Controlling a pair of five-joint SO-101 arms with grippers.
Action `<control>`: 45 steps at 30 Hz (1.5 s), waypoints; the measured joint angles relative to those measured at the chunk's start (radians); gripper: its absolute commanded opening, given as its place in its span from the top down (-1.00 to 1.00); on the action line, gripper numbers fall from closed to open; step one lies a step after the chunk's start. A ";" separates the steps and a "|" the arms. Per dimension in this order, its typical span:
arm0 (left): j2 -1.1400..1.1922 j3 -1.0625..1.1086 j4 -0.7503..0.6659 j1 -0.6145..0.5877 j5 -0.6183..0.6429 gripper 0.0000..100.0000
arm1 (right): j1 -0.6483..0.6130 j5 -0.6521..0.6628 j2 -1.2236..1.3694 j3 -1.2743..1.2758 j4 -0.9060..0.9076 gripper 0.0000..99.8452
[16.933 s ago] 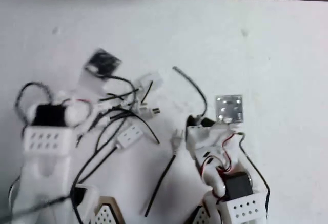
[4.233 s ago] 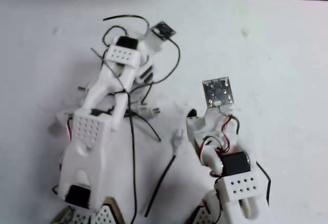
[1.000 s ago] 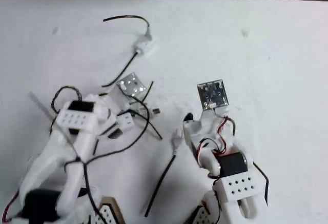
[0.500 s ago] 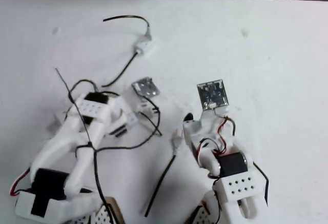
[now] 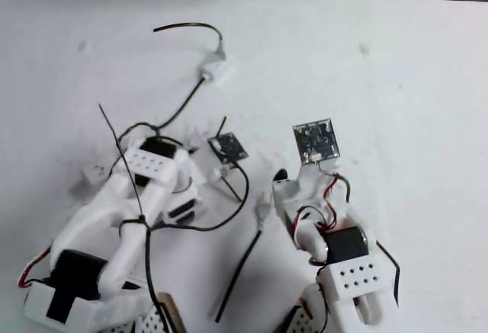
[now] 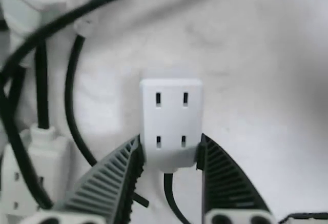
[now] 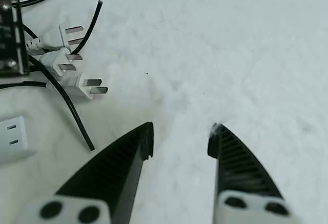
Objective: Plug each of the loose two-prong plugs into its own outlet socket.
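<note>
Outlet socket (image 6: 170, 124) in grip of left claw (image 6: 169, 142)

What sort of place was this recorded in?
Probably a robotics test bench rather than a home: a white-covered table carries two white plastic robot arms, and the left hand grips a white four-slot outlet block, with loose white two-prong plugs on black cords nearby.
</note>
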 measured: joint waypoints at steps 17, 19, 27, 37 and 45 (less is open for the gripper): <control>-0.002 0.017 -0.014 0.025 0.307 0.61 | 0.000 0.000 0.000 0.000 0.000 0.65; -0.002 0.017 -0.015 0.025 0.307 0.61 | 0.000 0.000 0.000 0.000 0.000 0.65; -0.003 -0.069 0.115 0.025 0.250 0.61 | 0.000 0.000 0.000 0.000 0.000 0.65; -0.367 -0.091 0.250 -0.032 0.230 0.48 | 0.000 0.000 0.000 0.000 0.000 0.65; -0.601 0.032 0.203 -0.279 0.230 0.48 | 0.000 0.091 0.000 0.000 0.034 0.65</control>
